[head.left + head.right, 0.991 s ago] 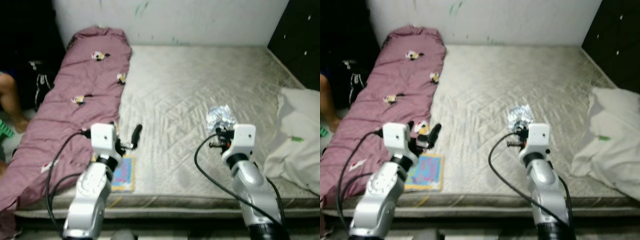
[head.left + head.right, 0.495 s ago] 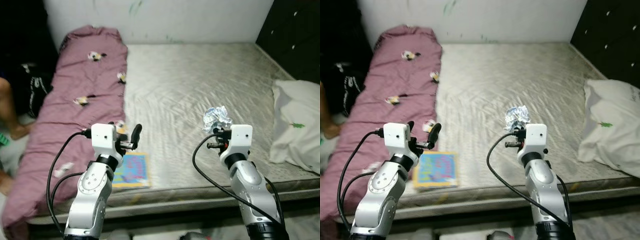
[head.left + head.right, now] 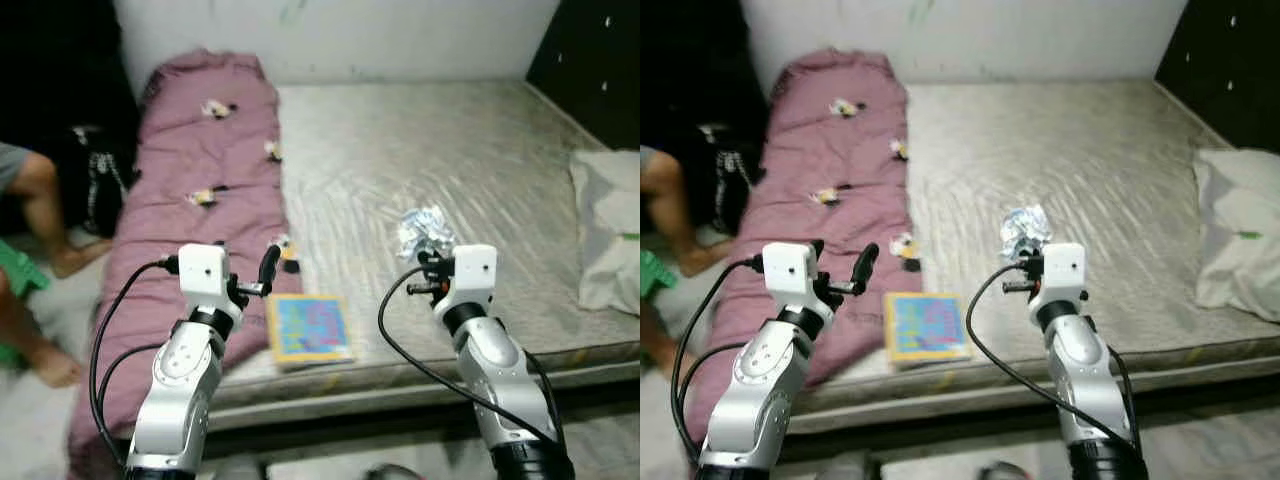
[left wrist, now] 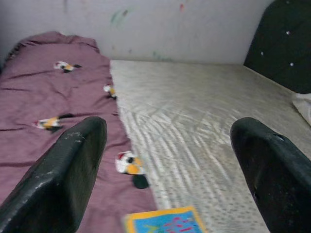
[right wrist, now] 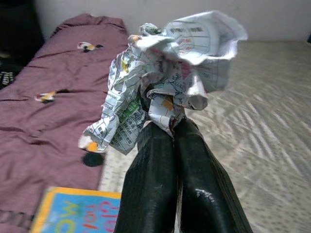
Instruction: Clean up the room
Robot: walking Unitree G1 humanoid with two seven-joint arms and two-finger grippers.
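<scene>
Now the robot's view has swung toward its left, so the bed sits further right. Its right gripper (image 5: 170, 141) is clamped on the crumpled paper (image 5: 167, 73) above the mattress (image 3: 430, 150); the left gripper (image 4: 170, 160) is spread wide, holding nothing. Not binned yet, and the colourful book (image 3: 308, 328) waits at the bed's edge beside the purple blanket (image 3: 190, 170).

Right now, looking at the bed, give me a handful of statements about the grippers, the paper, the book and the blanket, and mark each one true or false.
1. The right gripper is shut on a crumpled paper. True.
2. The left gripper holds the book. False: its fingers are open and hold nothing; the book lies on the mattress near the front edge.
3. The purple blanket lies along the robot's left side of the bed. True.
4. The white pillow sits on top of the purple blanket. False: it lies at the far right of the mattress, apart from the blanket.
5. A person's legs are beside the bed on the robot's left. True.
</scene>
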